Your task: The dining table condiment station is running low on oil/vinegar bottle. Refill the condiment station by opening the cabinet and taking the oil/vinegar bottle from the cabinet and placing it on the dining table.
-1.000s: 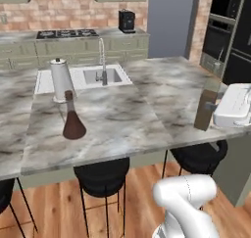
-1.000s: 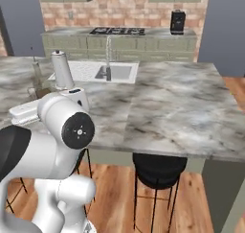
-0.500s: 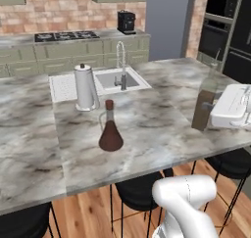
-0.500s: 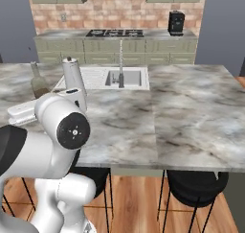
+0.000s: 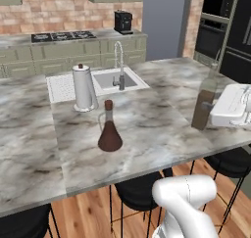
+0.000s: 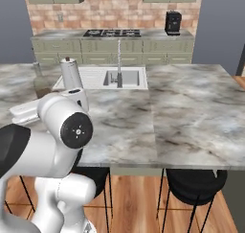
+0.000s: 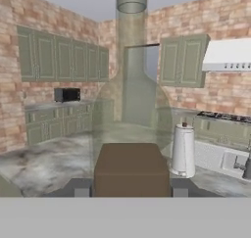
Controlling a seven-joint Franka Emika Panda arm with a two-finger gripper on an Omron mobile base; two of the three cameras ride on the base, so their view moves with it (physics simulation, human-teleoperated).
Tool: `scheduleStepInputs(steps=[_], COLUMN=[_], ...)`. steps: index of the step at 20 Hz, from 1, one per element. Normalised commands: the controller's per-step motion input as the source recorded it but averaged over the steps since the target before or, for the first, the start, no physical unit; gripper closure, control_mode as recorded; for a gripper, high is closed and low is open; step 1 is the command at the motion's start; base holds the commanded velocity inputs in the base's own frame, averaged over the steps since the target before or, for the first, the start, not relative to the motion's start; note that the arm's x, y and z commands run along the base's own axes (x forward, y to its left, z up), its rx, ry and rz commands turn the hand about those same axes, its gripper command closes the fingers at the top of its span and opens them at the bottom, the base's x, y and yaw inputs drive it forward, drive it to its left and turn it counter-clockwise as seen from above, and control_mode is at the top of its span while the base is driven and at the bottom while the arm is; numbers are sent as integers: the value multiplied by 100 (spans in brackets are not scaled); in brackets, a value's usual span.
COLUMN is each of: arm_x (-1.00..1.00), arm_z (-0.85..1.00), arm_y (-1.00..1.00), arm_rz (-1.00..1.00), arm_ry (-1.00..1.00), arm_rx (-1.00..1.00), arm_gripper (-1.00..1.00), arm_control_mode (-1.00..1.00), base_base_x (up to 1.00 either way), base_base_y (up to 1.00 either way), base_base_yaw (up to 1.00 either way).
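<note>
Bottle (image 7: 131,134), upright with neck toward frame top, clamped between the gripper (image 7: 131,187) fingers at centre bottom; in the left base view it stands at right over the table (image 5: 147,119).

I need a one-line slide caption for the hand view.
The pincer holds the oil/vinegar bottle above the dining table.
</note>
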Motion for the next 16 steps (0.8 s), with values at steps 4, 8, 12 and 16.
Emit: scheduleStepInputs(steps=[4,8,12,16], arm_x=[52,64,56,54], arm_z=[-33,-50,-51,-48], arm_y=[0,0,0,0], arm_rz=[5,11,15,15], arm_ry=[6,1,-3,-4], arm_rx=[0,0,0,-2], arm_gripper=[100,100,100,100], arm_control_mode=[-100,-100,-100,-100], base_base_x=[0,0,0,0], base_base_y=[0,0,0,0], base_base_yaw=[0,0,0,0])
